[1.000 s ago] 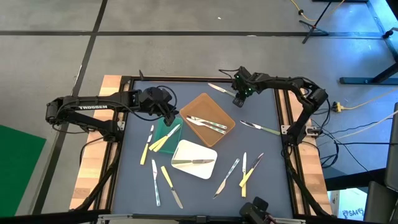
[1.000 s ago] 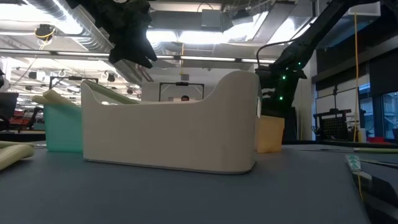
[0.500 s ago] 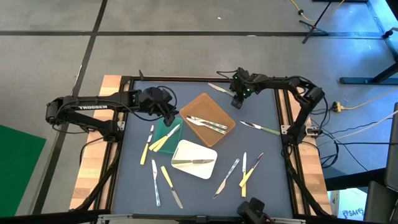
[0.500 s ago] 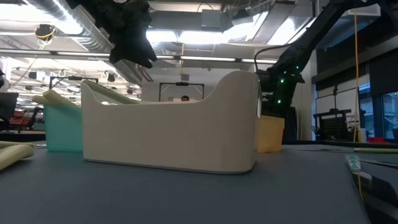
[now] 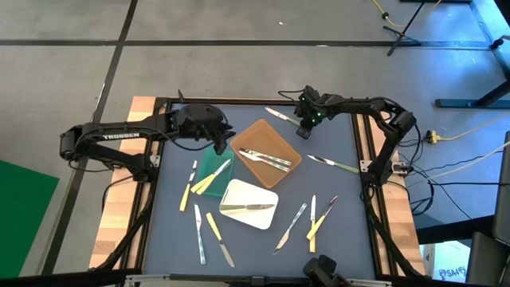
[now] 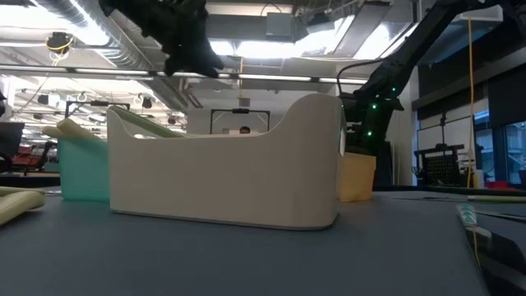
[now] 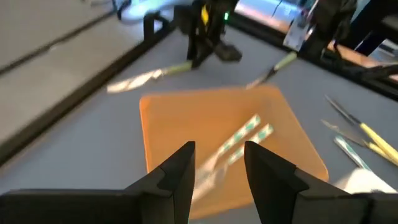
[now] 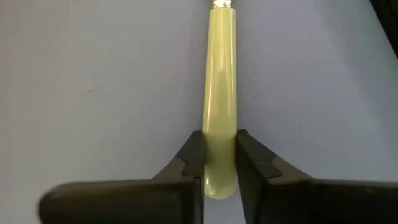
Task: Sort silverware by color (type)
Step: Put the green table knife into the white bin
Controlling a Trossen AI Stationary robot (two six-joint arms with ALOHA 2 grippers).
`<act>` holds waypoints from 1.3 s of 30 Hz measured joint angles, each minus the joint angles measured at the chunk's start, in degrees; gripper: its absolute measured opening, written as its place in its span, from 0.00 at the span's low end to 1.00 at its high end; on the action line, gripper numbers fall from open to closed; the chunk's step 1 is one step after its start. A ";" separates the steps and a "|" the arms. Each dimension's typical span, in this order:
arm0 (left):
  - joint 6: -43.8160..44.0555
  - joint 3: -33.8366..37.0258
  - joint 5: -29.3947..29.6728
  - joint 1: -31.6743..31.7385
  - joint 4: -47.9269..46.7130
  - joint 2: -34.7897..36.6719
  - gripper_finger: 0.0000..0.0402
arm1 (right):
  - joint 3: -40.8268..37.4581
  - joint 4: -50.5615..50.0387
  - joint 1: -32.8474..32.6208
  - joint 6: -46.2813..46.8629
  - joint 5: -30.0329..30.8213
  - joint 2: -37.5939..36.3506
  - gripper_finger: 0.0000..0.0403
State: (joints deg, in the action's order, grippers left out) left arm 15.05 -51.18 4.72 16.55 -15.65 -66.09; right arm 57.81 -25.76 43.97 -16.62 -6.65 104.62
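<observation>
Pale yellow plastic forms the smooth, rounded handle of the slim metal-tipped utensil (image 8: 220, 93) that the right gripper (image 8: 219, 163) is clenched upon, its two dark fingers (image 8: 193, 155) pressed against both sides of the handle near its butt end. This utensil lies on the blue-grey counter (image 5: 335, 147) just beyond the far corner of the flat brown square tray (image 5: 265, 154), the landmark for all positions here. The left gripper (image 7: 217, 171) hangs over the tray's left edge with its fingers spread and nothing between them. Two utensils with patterned white-and-green handles (image 5: 265, 158) lie inside the tray; a green tray (image 5: 209, 169) with yellow-handled pieces sits to its left, a white tray (image 5: 249, 204) holding one piece lies nearer the front, and further loose silverware is scattered right of and in front of the tray. Judged by its form, the gripped piece is light, stiff and glossy, so it may slip or pivot; a hold nearer mid-handle would probably steady it. Its metal end runs out of the right wrist view, so whether it is knife, fork or spoon cannot be told. From the low view, the white tray's wall hides the part of the counter behind it.
</observation>
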 joint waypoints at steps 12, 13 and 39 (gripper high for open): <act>-5.44 0.00 -22.89 11.08 26.81 -14.58 0.33 | -0.08 0.22 0.00 0.02 -0.37 0.13 0.11; -5.15 -0.08 -24.86 11.82 29.62 -16.37 0.33 | -0.08 0.22 0.00 0.02 -0.38 0.13 0.10; -9.25 -29.16 -38.94 16.22 31.02 -51.86 0.33 | -0.21 3.66 -0.13 -1.17 -0.63 0.20 0.08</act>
State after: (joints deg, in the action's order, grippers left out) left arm 5.80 -80.34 -34.22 32.77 15.37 -117.95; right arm 57.60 -22.10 43.83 -17.79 -7.28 104.81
